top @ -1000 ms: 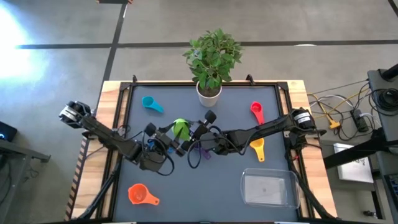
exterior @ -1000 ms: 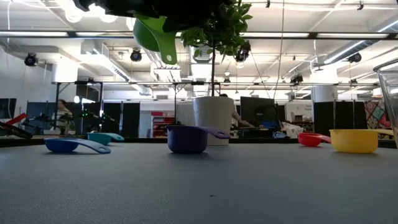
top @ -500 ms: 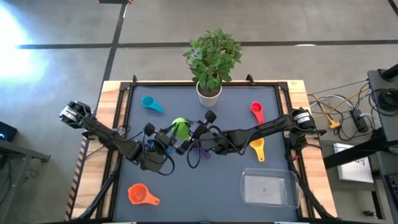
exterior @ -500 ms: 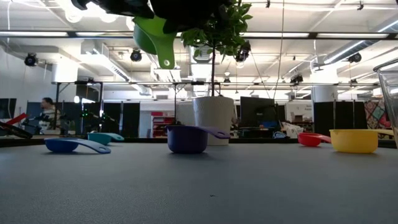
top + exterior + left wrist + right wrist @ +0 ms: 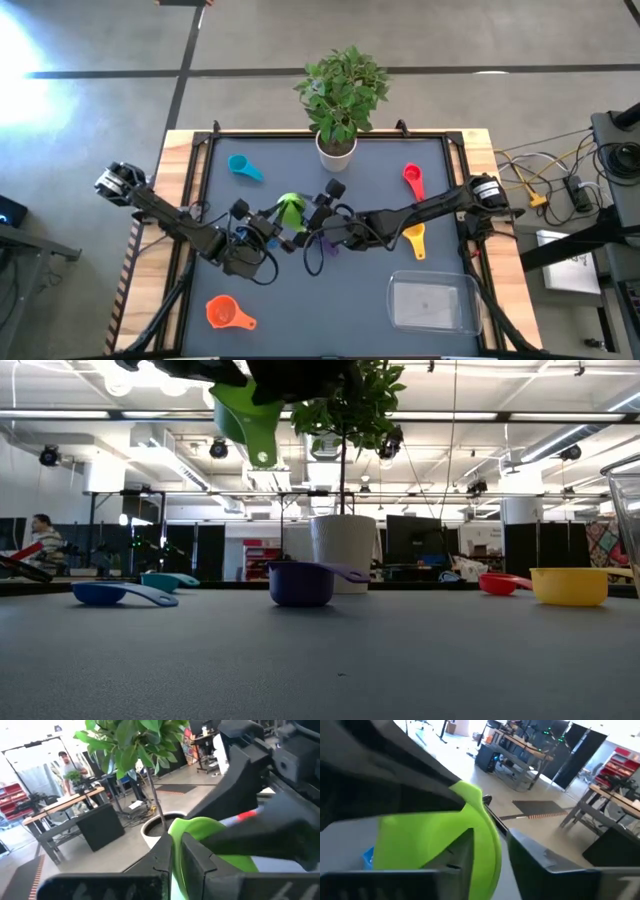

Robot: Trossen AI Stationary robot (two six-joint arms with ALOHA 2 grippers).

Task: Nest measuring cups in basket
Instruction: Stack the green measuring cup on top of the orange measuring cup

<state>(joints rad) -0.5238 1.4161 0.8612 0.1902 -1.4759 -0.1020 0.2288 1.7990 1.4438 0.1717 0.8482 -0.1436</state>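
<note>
I am watching both arms meeting over the middle of the surface (image 5: 230, 290), with the green cup (image 5: 290, 207) held in the air between them. From the left wrist camera, the left end effector (image 5: 172, 862) is pinching the green cup by its rim, fingers pressed against it on both sides. From the right wrist camera, the right end effector (image 5: 490, 852) is sitting around the green cup's rim — its two fingers are showing on either side of the rim, but I cannot tell whether they are actually gripping it. In the low view the green cup (image 5: 245, 420) is hanging well above the surface, tilted, with dark arm parts above it.

The other cups are lying scattered on the surface. The teal cup (image 5: 243, 166) is sitting at the far left, the red cup (image 5: 413, 179) at the far right, and the yellow cup (image 5: 414, 239) just near of the red one, beside the right arm. The orange cup (image 5: 226, 314) is lying at the near left. The purple cup (image 5: 303, 582) is standing upright in the middle, below the arms, and the blue cup (image 5: 110, 594) is resting to its left in the low view.

The basket (image 5: 432, 303) is sitting at the near right — well apart from the green cup. A potted plant (image 5: 340, 95) is standing at the far edge, centre.
</note>
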